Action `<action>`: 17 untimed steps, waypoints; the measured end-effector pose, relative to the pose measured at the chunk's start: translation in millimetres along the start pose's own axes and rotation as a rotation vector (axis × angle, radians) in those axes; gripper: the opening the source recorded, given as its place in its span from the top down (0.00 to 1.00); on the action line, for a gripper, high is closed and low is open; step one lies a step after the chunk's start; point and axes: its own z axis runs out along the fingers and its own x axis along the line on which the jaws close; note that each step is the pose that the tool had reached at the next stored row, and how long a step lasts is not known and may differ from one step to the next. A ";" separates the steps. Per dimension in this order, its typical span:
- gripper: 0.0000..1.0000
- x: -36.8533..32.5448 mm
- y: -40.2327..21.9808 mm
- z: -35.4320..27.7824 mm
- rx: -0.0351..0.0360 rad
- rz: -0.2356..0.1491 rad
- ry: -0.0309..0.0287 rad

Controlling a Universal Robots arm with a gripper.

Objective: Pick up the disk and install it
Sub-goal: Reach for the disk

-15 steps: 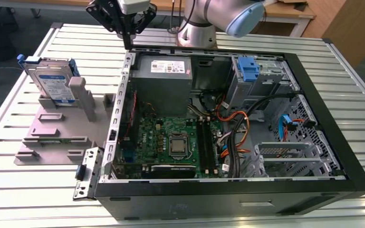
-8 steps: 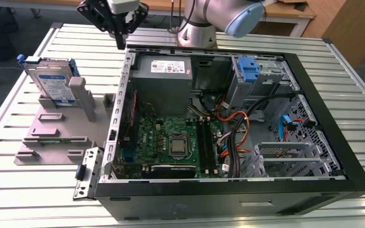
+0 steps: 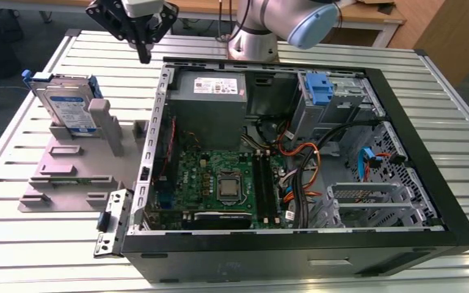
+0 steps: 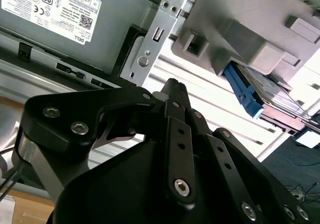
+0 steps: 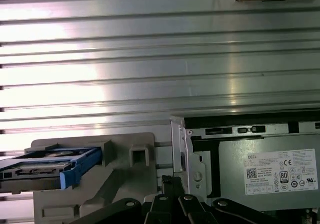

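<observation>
Open black computer case on slatted metal counter, grey power supply and green motherboard inside, grey plastic fixture alongside

A silver ribbed metal table shines under bright light; behind it stand a brown wooden cabinet and a dark grey floor.

The silver ribbed bench holds an open black computer case and, beside it, a grey stand.

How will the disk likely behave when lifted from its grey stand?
The disk looks like a rigid metal-cased drive, so it is probably stiff and fairly heavy for its size. It stands on edge in the grey stand, so a sideways nudge might tip it. Smooth faces may slip.
</observation>
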 end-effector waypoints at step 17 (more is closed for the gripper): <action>0.89 29.7 -2.3 -0.3 0.0000 0.002 -0.0001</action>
